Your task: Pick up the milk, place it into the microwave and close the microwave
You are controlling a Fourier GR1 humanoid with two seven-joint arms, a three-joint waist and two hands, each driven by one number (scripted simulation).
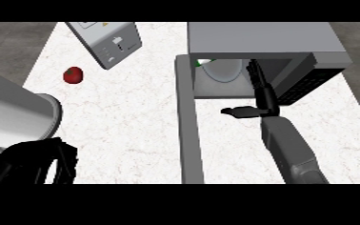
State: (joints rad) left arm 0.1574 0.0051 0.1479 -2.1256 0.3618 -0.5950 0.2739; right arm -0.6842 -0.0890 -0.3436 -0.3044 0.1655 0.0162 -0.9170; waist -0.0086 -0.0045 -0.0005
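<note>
Inside the open microwave at the counter's far right corner, a white-and-green shape that I take for the milk sits just left of my right hand, whose fingers reach straight into the cavity, thumb spread, pinching nothing. The door stands swung out toward the near edge, left of that forearm, nearer it than my left hand, curled at the near left corner. A tomato lies far left.

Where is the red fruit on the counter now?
In the head view, the red fruit lies at the counter's left side, just left of the grey toaster, far from the microwave.
</note>
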